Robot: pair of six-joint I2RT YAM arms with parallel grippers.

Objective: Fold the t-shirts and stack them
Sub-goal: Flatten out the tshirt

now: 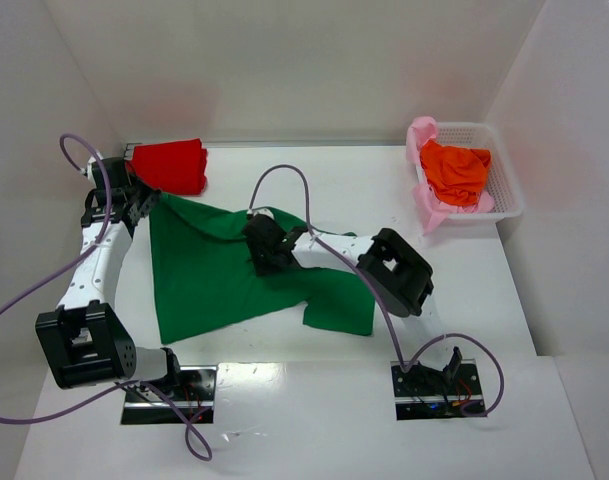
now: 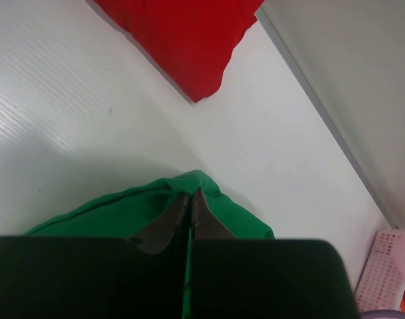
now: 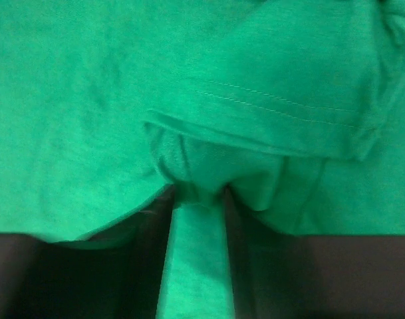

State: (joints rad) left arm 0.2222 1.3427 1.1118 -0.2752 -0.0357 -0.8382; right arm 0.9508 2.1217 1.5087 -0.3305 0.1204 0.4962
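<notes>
The dark green t-shirt [image 1: 214,280] lies spread on the table, partly rumpled. My left gripper [image 1: 147,205] is shut on its far left corner; in the left wrist view the gripper [image 2: 191,198] pinches the green cloth [image 2: 235,216]. My right gripper [image 1: 257,240] is closing on a bunched fold near the shirt's far middle; in the right wrist view the gripper [image 3: 197,199] has green cloth [image 3: 89,100] between the jaws. The red t-shirt [image 1: 174,165] lies folded at the back left and also shows in the left wrist view [image 2: 182,40]. The orange t-shirt [image 1: 456,172] and the pale pink t-shirt [image 1: 422,135] sit in the basket.
A white mesh basket [image 1: 509,190] stands at the back right by the right wall; its corner shows in the left wrist view [image 2: 388,279]. White walls close the back and both sides. Cables loop from both arms over the table.
</notes>
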